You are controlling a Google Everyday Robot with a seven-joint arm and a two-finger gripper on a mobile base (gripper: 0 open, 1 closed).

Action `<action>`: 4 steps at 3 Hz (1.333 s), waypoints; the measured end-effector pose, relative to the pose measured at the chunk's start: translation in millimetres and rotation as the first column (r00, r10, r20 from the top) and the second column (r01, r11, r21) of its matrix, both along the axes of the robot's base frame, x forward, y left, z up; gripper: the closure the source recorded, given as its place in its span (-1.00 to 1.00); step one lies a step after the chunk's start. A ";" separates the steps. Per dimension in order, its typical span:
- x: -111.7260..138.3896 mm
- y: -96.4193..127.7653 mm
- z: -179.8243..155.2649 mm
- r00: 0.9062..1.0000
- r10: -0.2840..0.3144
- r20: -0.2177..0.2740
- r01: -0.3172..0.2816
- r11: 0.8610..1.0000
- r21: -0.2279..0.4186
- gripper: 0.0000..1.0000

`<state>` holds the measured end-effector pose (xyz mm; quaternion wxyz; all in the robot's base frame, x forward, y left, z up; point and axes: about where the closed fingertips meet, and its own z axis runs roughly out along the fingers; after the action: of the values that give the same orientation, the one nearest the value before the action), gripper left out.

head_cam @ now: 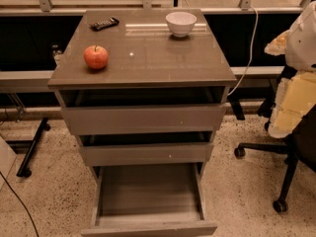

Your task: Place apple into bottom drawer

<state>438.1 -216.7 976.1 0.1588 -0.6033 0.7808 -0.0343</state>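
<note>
The red apple (96, 57) stands on the left side of the grey-brown cabinet top (148, 58), near its front edge. The bottom drawer (148, 194) is pulled far out and its inside is bare. My gripper is in view at the right edge. A white rounded shape (305, 33) at the right edge is part of my arm; it is well to the right of the cabinet and far from the apple.
A white bowl (180, 22) stands at the back right of the cabinet top, and a dark remote (104, 23) lies at the back left. The top drawer (143, 118) and the middle drawer (145, 153) are slightly open. An office chair (286, 147) stands to the right. A cable (249, 48) hangs behind.
</note>
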 end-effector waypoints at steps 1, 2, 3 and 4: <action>0.2 0.4 0.5 1.000 0.000 0.002 0.000 1.000 0.001 -1.00; 7.2 15.4 0.6 1.000 -0.001 0.021 0.000 1.000 0.021 -1.00; 23.7 49.7 -1.9 0.999 -0.006 0.049 0.002 0.996 0.093 -1.00; 36.7 69.8 -4.5 0.998 -0.014 0.062 0.004 0.989 0.148 -1.00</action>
<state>474.8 -146.8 971.6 0.2275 -0.5851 0.7784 0.0038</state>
